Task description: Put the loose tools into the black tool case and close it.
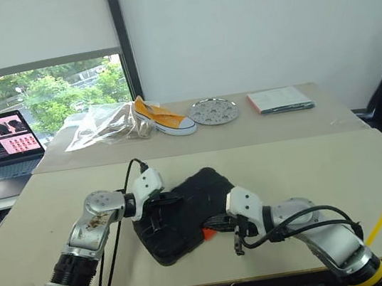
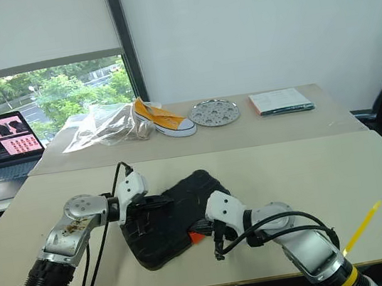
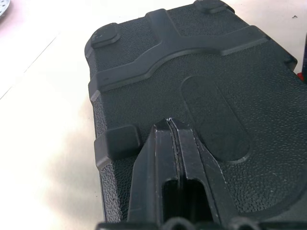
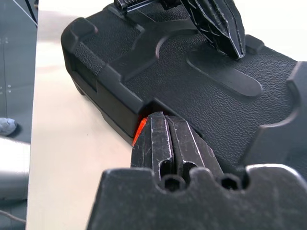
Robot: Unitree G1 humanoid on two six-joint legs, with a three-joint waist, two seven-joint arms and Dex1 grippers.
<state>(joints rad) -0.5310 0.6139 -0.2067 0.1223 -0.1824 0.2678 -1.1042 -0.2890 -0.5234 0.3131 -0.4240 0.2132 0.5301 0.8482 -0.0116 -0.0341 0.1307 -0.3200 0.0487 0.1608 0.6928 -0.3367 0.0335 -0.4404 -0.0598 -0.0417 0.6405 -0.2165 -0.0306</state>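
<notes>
No readable writing is showing on the black tool case (image 1: 184, 214), which is lying closed on the worktop (image 1: 310, 168). The left pincer (image 3: 170, 122), clenched and empty, is pressing its tips onto the textured lid. The right pincer (image 4: 165, 117), also clenched, is sitting against the orange latch (image 4: 139, 130) at the case's near edge.

Soft daylight is coming in through the window (image 1: 47, 96) far beyond the left end effector (image 1: 159, 207), leaving the desk (image 1: 310, 168) evenly lit and without glare. A faint shadow is lying under the black tool case (image 1: 187, 212) between both end effectors. In the wrist views the near fingers (image 3: 165, 163) are looking slightly soft, and the pale desk is washing out beside them.
</notes>
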